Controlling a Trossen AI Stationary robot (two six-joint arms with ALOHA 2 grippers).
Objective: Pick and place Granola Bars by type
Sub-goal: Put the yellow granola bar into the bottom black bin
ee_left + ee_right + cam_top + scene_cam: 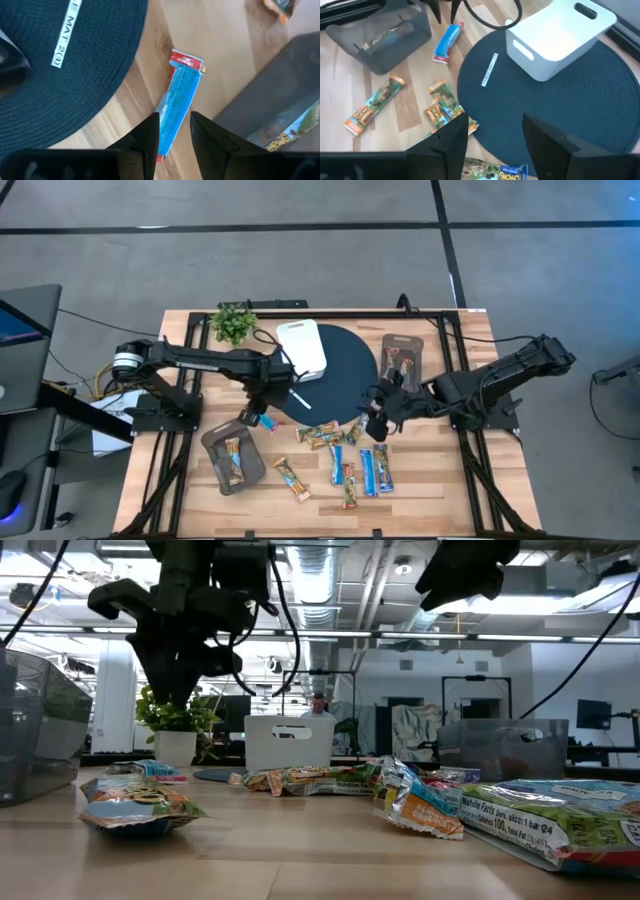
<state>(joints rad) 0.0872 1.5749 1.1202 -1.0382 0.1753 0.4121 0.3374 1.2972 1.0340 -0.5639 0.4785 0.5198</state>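
Note:
My left gripper point(175, 120) is open and hovers over a blue-and-white granola bar point(179, 100) that lies flat on the wood next to the dark round mat point(60, 85). Its fingers stand on either side of the bar's near end, above it. In the high view this gripper point(255, 417) is between the mat and the lower-left grey tray point(215, 442), which holds one multicoloured bar. My right gripper point(495, 125) is open and empty, raised over the scattered bars point(345, 465) near the mat's near edge. Another grey tray point(402, 360) holds bars.
A white tray point(303, 345) stands on the mat's far-left part, with a thin white label strip beside it. A potted plant point(233, 322) stands at the far edge. Several loose bars lie on the near half of the table point(290, 478).

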